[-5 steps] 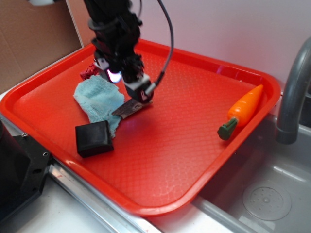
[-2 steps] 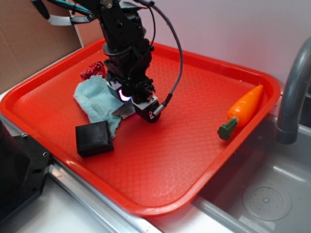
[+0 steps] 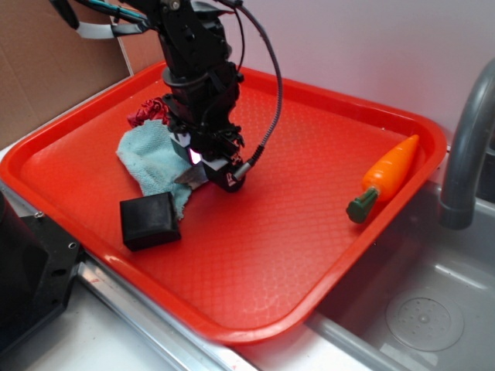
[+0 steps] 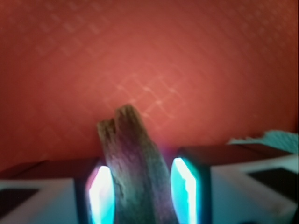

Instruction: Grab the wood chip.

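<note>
In your wrist view the wood chip (image 4: 135, 172) stands right up against the lens, between the two lit fingers (image 4: 100, 193). A glowing pad sits on each side of it, very close, and the jaws look narrowed round it. Whether they are pressing on the wood or only flanking it, you cannot tell from here: a thin strip of light shows along each edge, and the picture is soft. Treat this as the closing step of the grab, with the grip not yet proven.

What the next move calls for, as I judge it: finish the squeeze until both pads bear on the wood, then lift straight up and slowly. The chip is thin and rough with a jagged end, so it may twist or slip out if you pull early.

From the outside view the gripper (image 3: 209, 171) is low over the red tray (image 3: 325, 232), at the edge of the blue cloth (image 3: 151, 158). Only a small grey corner of the chip (image 3: 188, 177) pokes out below it; the rest is hidden by the arm. The black block (image 3: 149, 220) lies just beside the cloth, nearer you. Mind that the cloth is close enough to snag.

Further back, a red crumpled thing (image 3: 145, 113) is partly hidden behind the arm, and I cannot say what it is. The toy carrot (image 3: 384, 178) lies well apart by the far rim.
</note>
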Motion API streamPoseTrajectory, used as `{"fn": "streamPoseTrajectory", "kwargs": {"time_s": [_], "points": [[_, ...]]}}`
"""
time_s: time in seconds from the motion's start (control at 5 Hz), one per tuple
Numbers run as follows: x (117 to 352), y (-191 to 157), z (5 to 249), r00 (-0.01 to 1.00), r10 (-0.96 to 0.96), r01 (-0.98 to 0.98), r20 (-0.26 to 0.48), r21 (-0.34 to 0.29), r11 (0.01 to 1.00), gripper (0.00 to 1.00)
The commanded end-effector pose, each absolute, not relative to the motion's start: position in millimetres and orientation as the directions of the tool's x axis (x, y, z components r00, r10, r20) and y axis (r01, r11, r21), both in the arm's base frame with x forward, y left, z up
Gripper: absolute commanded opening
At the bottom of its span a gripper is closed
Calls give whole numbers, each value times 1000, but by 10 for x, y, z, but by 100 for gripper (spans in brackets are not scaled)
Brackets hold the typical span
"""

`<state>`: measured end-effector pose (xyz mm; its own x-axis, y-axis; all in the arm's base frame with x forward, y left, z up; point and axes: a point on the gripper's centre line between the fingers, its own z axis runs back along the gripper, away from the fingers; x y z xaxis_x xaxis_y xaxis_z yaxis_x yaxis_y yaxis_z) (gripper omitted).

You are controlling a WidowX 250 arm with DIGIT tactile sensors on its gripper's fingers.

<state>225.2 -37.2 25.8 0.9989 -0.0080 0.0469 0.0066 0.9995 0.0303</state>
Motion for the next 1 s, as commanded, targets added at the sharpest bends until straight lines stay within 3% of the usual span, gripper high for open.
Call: {"fn": "streamPoseTrajectory", "kwargs": {"time_s": [0.0,0.2,0.4,0.6,0.8], "points": [[2290,-343,978,991,109,-107,83,-31,994,0],[2156,-285,1352,981,186,-185,46,-24,982,0],[1925,-213,1717,965,252,-251,67,-31,968,0],[1867,-100,1756,957,282,-280,60,-48,959,0],[1873,-103,1760,965,247,-246,92,-20,969,0]]}}
